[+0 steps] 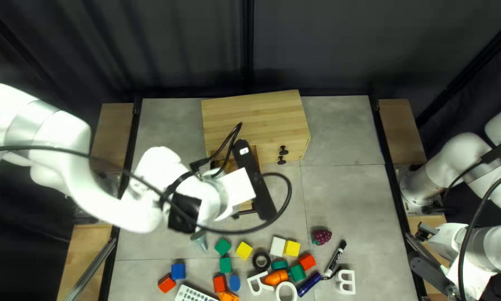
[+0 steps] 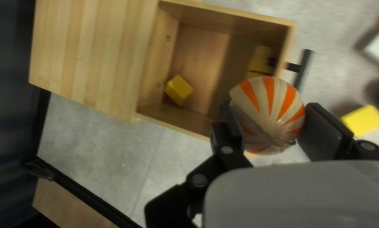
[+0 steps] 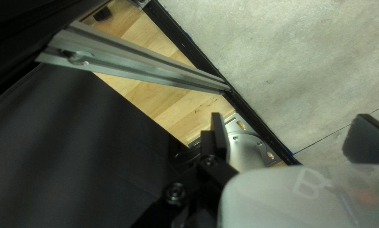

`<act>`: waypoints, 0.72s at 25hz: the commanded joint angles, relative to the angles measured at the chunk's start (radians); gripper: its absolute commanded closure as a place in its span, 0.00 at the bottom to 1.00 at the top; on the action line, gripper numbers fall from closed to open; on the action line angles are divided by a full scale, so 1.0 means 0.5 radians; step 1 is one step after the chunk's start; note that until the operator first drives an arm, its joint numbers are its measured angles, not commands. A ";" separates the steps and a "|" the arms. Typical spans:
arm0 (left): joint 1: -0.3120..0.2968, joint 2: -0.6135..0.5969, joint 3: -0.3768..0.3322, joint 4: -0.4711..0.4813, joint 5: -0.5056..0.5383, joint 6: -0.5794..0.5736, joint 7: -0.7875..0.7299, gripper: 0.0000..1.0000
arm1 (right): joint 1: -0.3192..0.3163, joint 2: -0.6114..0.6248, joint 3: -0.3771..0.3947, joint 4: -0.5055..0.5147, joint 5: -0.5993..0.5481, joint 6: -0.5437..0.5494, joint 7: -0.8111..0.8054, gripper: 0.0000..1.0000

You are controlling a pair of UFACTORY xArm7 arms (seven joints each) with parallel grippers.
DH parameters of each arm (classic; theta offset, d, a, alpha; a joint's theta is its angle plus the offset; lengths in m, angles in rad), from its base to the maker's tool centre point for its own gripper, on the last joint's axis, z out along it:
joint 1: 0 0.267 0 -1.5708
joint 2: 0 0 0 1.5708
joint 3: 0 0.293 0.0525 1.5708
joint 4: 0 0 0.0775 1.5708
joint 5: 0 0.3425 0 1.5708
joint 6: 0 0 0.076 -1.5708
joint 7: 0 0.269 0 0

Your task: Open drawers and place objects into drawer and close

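The left gripper (image 1: 236,187) clasps a striped ball (image 2: 269,112) from both sides near the front of the open drawer (image 2: 227,12), which holds a yellow block (image 2: 179,90), while the right gripper (image 1: 473,281) hangs with jaws parted by the table's right edge.

In the top left view, even light covers the grey bench (image 1: 339,189); glare flattens the glossy white robot arm (image 1: 77,161) at nine o'clock to near-blank white. At twelve o'clock, the dark cloth curtain (image 1: 194,44) sinks almost to black, its folds faint.

The left wrist view is dimmer and softly blurred, including the rounded orange-and-white striped object (image 2: 268,112). Shade darkens the handle side of the open light-wood drawer (image 2: 198,55); the bright yellow block (image 2: 362,120) on the bench casts a soft shadow toward it.

In the right wrist view, highlights streak the silver metal rail (image 3: 134,63).
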 commanded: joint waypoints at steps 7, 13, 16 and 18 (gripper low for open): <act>-0.182 0.006 -0.124 0.061 -0.198 0.159 0.304 0.00 | 0.000 0.000 0.000 0.000 0.000 0.000 0.000 0.00; -0.374 0.089 -0.254 0.100 -0.469 0.218 0.678 0.00 | 0.000 0.000 0.000 0.000 0.000 0.000 0.000 0.00; -0.445 0.078 -0.291 0.014 -0.587 0.150 0.876 0.00 | 0.000 0.000 0.000 0.000 0.000 0.000 0.000 0.00; -0.480 0.041 -0.304 -0.109 -0.677 0.027 0.983 0.00 | 0.000 0.000 0.000 0.000 0.000 0.000 0.000 0.00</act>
